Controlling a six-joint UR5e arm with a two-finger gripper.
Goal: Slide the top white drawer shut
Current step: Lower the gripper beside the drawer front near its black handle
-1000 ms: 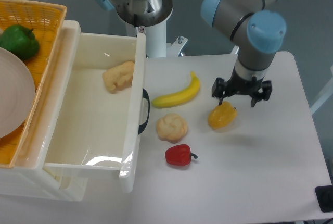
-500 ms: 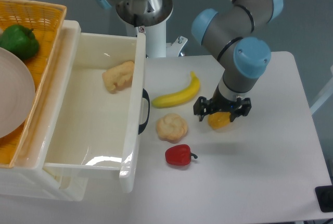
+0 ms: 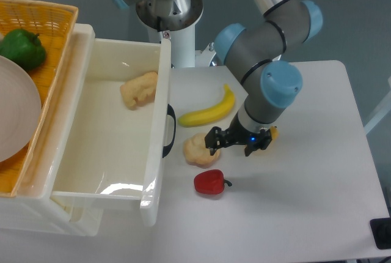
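The top white drawer (image 3: pixel 98 134) stands pulled far out toward the right. Its flat front panel (image 3: pixel 160 122) carries a curved black handle (image 3: pixel 169 129). A pale bread-like lump (image 3: pixel 139 89) lies inside near the back. My gripper (image 3: pixel 234 143) hangs low over the table to the right of the handle, above the right side of a pale round bun (image 3: pixel 200 149). Its fingers are spread open and hold nothing. It is apart from the drawer front.
A banana (image 3: pixel 209 112), a red pepper (image 3: pixel 211 182) and a yellow pepper (image 3: pixel 273 132), mostly hidden behind my arm, lie on the table. An orange wicker basket (image 3: pixel 43 18) with a green pepper (image 3: pixel 22 49) and a plate sits on top, left.
My gripper has moved left and forward, from over the yellow pepper to beside the bun, nearer the drawer front. The drawer and the food have not moved.
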